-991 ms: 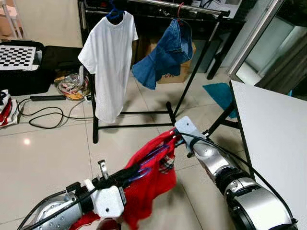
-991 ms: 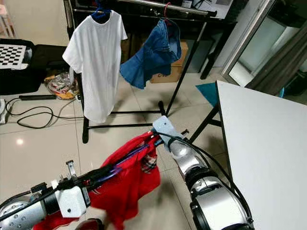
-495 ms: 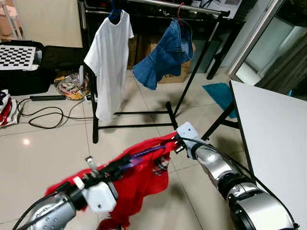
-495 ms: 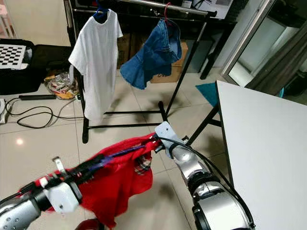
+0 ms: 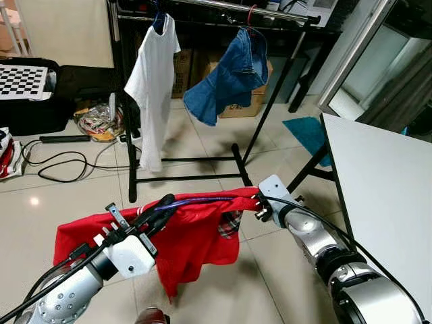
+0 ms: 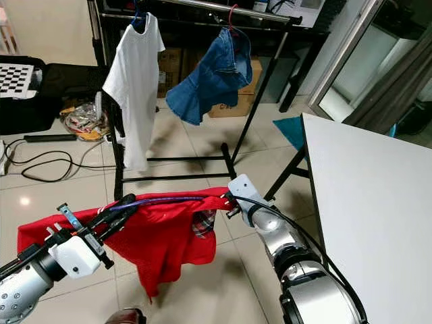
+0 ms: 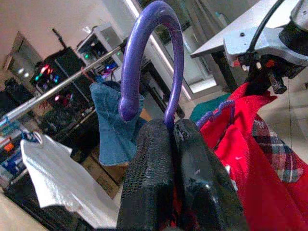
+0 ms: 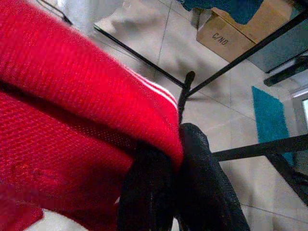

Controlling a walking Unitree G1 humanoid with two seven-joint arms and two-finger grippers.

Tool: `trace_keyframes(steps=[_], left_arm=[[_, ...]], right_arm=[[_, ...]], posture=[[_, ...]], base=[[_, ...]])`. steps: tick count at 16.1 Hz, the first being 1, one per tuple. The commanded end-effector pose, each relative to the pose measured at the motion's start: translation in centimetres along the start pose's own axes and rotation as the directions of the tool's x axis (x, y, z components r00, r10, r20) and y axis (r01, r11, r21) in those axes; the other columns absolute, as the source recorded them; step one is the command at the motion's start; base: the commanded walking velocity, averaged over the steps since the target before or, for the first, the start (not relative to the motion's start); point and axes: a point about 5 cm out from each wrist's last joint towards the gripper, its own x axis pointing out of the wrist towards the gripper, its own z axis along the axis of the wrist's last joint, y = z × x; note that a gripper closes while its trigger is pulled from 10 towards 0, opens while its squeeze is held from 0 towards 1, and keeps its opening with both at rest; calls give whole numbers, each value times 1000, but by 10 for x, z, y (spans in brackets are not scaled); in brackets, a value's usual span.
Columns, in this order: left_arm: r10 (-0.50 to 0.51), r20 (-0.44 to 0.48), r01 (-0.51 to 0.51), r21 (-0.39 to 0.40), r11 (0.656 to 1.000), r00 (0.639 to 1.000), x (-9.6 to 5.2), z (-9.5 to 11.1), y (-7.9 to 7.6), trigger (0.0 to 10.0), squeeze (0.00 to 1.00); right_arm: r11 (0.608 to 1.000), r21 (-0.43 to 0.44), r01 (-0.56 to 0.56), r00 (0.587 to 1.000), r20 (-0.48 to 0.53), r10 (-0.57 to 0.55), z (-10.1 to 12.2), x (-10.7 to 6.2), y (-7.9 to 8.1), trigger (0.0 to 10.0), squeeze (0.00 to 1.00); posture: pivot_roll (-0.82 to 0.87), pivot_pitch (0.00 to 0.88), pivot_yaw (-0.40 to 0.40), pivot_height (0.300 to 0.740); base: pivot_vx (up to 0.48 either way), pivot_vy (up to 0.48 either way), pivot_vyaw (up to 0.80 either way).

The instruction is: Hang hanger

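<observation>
A purple hanger [image 5: 199, 200] carries a red shirt [image 5: 196, 236] and lies nearly level in front of me, low above the floor. My left gripper [image 5: 156, 209] is shut on the hanger at the base of its hook [image 7: 144, 62], which curls up past the fingers [image 7: 154, 183]. My right gripper [image 5: 255, 206] is shut on the shirt's far shoulder [image 8: 57, 96], the red cloth pinched between its fingers [image 8: 202, 183]. The black clothes rack with its metal rail [image 5: 223, 7] stands ahead, well beyond both grippers.
A white T-shirt [image 5: 154, 81] and a denim garment [image 5: 229, 74] hang on the rail, with a gap between them. A white table [image 5: 385, 175] stands at my right. Cardboard boxes [image 5: 250, 108], cables [image 5: 54, 165] and a checkerboard [image 5: 23, 79] lie on the floor.
My left arm swung out to the left and rose, so the hanger now lies level and the red shirt is spread between the grippers. The white T-shirt has turned more edge-on.
</observation>
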Motion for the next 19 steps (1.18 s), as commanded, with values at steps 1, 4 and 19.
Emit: trace_keyframes(steps=[1, 4, 19], left_arm=[[106, 82, -108, 16, 994, 991, 2, 15, 21, 10000, 0], [-16, -9, 15, -81, 997, 1000, -2, -2, -7, 10000, 0], [173, -91, -192, -295, 936, 981, 33, -21, -10, 10000, 0]], right_arm=[[996, 46, 82, 991, -113, -76, -30, -12, -26, 10000, 0], [992, 127, -8, 995, 98, -5, 8, -5, -17, 10000, 0], [952, 301, -55, 865, 490, -105, 63, -35, -24, 10000, 0]], posture=[[384, 100, -189, 740], [377, 97, -186, 740], [341, 99, -163, 740]], base=[[0, 0, 0], [0, 0, 0], [0, 0, 0]])
